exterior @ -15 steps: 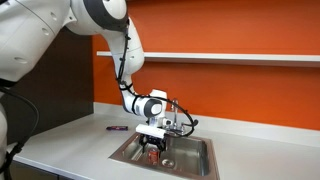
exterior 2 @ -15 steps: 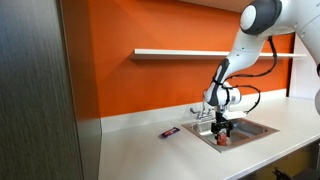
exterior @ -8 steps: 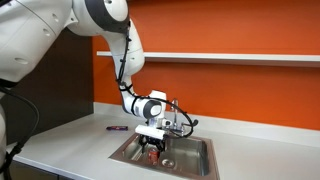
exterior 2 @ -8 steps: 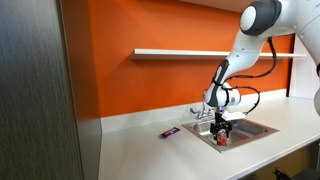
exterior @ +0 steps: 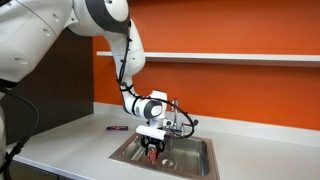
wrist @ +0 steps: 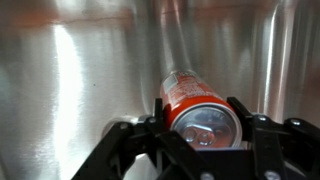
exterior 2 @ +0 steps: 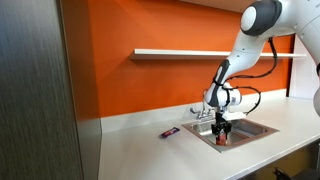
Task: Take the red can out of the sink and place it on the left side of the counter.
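Now clamped on the red can (wrist: 192, 95), the gripper (wrist: 202, 122) has just drawn its fingers together down inside the sink (exterior: 196, 143). Grip apparently secured, the lift toward the counter (exterior: 60, 145) left of the sink can begin.

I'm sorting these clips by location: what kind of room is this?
Probably an office or lab kitchenette: a stainless sink set in a long pale counter, with a white wall shelf on the orange wall.
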